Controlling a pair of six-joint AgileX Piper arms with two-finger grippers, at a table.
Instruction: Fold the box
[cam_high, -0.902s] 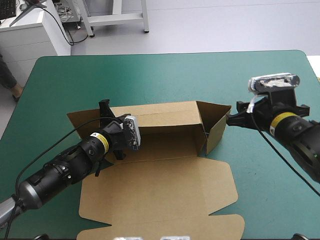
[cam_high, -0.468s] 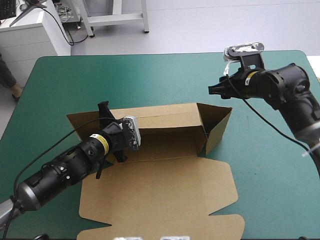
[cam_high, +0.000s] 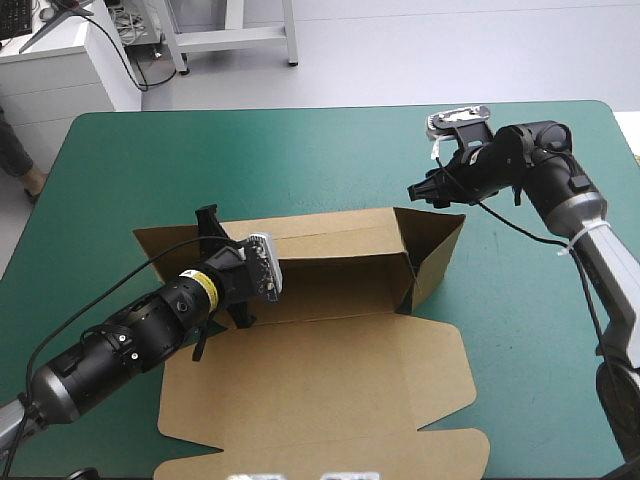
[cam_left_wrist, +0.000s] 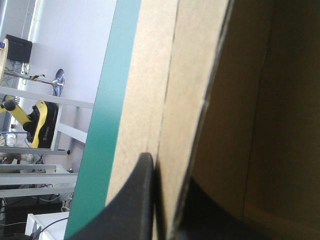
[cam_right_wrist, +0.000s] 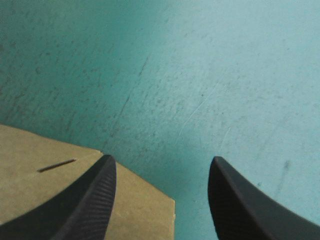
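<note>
Black left arm (cam_high: 130, 345), yellow wrist band (cam_high: 197, 283), black-and-grey right arm (cam_high: 580, 212)

High view: the box (cam_high: 320, 390) loses its near flap past the lower edge; the left gripper (cam_high: 208, 222) is largely masked by its own wrist and the box's rear wall; the right gripper (cam_high: 412, 192) is too small and dark there for its opening to be read; left wrist view: board fills the middle and right, its outline cut off; right wrist view: only one box corner shows.
</note>
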